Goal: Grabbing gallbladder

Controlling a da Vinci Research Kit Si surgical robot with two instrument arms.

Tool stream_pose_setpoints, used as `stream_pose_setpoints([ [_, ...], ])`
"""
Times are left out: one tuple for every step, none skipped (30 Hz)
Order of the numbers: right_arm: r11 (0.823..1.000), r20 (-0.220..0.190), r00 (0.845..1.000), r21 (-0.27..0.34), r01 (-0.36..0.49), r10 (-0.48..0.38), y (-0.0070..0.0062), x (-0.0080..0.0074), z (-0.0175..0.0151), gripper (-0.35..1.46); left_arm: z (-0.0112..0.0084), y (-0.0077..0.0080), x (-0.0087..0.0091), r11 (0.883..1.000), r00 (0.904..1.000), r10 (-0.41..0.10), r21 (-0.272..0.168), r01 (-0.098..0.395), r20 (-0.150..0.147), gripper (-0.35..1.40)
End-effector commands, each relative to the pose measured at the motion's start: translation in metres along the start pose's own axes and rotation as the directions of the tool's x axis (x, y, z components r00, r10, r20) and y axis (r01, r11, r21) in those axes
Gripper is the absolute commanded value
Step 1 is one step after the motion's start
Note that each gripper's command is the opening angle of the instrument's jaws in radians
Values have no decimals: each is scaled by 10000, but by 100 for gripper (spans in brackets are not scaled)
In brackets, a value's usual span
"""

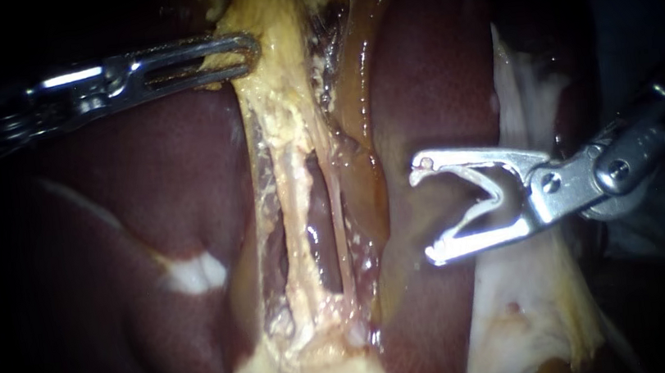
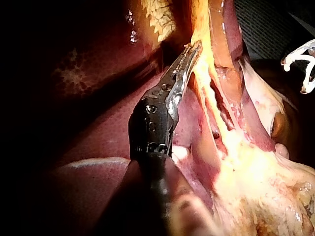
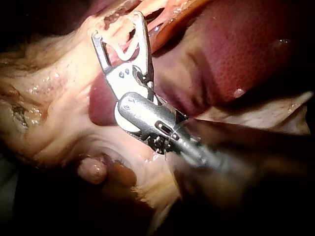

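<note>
Right instrument [image 1: 428, 213] and left instrument [image 1: 251, 51], two; one gallbladder [image 1: 283, 93]; one liver [image 1: 143, 190].

**A:** so where's the room for your right instrument [image 1: 426, 214]?

**B:** centre-right of the frame, over the dark liver [image 1: 428, 77]. Your jaws hang wide apart there, holding an open white clip. Go left and the stretched yellow tissue [image 1: 294, 174] blocks you, with your left instrument [image 1: 248, 53] clamped onto it at upper left.
</note>
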Motion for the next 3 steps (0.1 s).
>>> stream_pose_setpoints([
  [10000,-2,10000,1,-1,1,0,0,0,60,0,0,0,10000,10000,3,-10,-3,7,-35],
  [10000,-2,10000,0,-1,1,0,0,0,60,0,-1,0,10000,10000,2,-12,-2,8,-35],
  [10000,-2,10000,1,-1,1,0,0,0,60,0,-1,0,10000,10000,1,-14,-1,9,-35],
])
